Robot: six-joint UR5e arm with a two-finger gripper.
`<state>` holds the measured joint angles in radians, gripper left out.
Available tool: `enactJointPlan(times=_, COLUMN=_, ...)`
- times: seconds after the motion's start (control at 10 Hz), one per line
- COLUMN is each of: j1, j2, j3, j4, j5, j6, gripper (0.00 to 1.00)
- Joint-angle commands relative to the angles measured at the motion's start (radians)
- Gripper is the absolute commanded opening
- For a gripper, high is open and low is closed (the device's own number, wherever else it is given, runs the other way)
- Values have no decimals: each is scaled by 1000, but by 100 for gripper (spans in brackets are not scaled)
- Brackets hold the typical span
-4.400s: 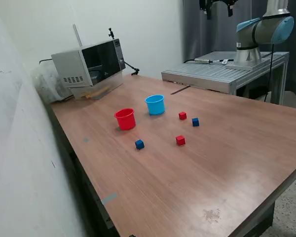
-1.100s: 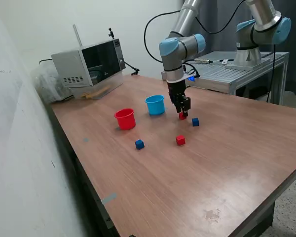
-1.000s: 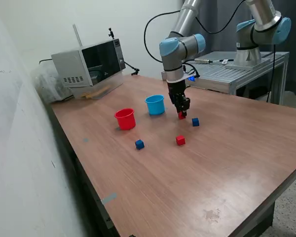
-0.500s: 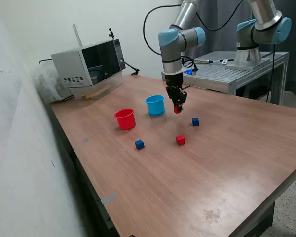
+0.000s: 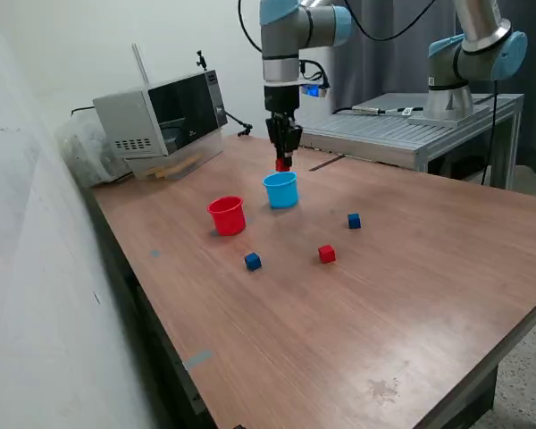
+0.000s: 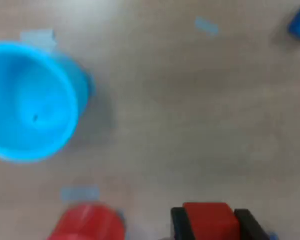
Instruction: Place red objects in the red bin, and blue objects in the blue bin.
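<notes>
The exterior view showed the whole wooden table (image 5: 411,295): the two-finger gripper (image 5: 283,164) hung in the air off to the side of the small light blue plastic cup-shaped bin (image 5: 281,189), clamped on a small solid red cube (image 5: 282,164) that appeared there only as a red speck between dark fingers. The wrist view gave what that view could not: the held red cube (image 6: 210,220) sat squarely between the two black fingers (image 6: 179,223), its flat faces against them, and the light blue bin (image 6: 30,100) was seen from above with its mouth open upward, nothing visible inside it. The small red plastic cup-shaped bin (image 5: 226,215) stood upright just beside the blue one, toward the exterior view's left; the wrist view caught only a blurred part of it (image 6: 87,222). On the table lay a second small red cube (image 5: 327,255) and two small dark blue cubes (image 5: 354,221) (image 5: 253,261), well apart from each other. A grey microwave oven (image 5: 161,121) stood at the table's far end.
</notes>
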<state>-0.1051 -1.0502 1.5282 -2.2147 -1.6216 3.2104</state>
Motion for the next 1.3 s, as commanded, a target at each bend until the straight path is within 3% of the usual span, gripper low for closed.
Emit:
enactJointPlan(times=0.0, j1=-33, j2=34, j3=-130, j4=9, j5=-3, j6=5, gripper=0)
enactJointPlan(times=0.4, j1=-91, j2=140, j3=-235, j4=-29, j5=-7, j6=13, gripper=0)
enactJointPlan(times=0.8, j1=-110, j2=243, j3=-257, j4=-65, j5=-9, j6=28, gripper=0)
enactJointPlan(times=1.2, j1=-116, j2=277, j3=-266, j4=-80, j5=-66, j6=28, gripper=0)
